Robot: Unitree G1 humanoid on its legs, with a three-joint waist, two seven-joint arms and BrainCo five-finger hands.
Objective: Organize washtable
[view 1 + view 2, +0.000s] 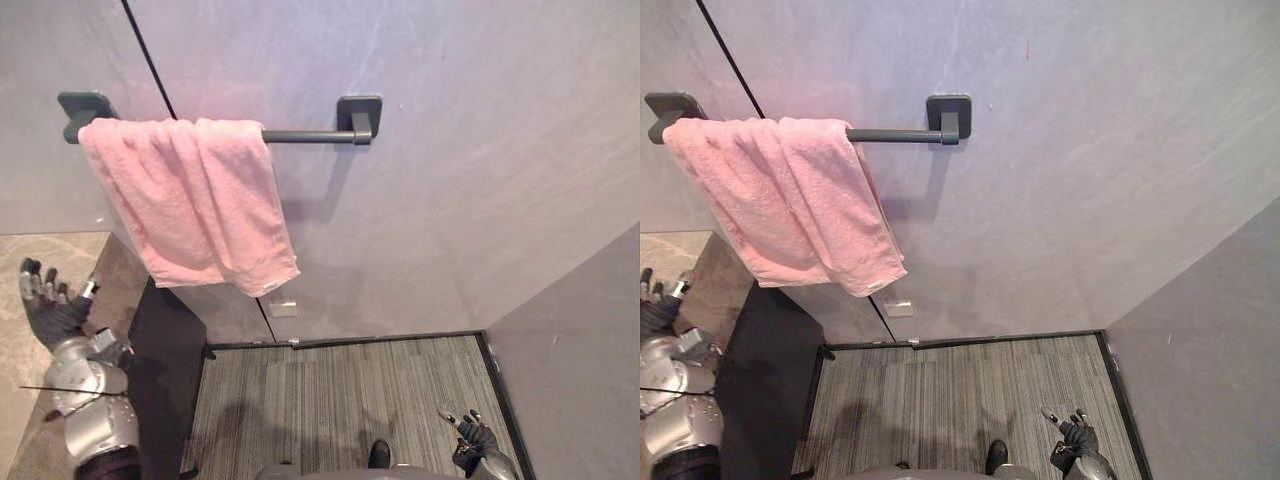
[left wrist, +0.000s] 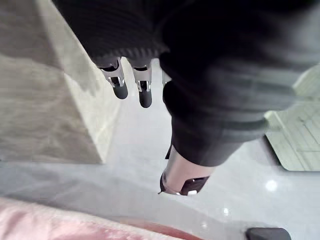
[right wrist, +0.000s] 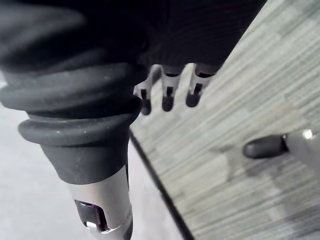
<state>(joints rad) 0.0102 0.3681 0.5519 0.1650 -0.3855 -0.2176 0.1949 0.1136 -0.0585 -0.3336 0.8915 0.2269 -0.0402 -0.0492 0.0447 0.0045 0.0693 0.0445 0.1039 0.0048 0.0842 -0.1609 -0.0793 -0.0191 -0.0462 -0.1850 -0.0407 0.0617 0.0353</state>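
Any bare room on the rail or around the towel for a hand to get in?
Free: the bare stretch of rail between the pink towel and the right bracket; the grey wall right of that bracket; the counter by the open left hand. Crowded: the towel covers the rail up to the left bracket. The right hand hangs over the floor.
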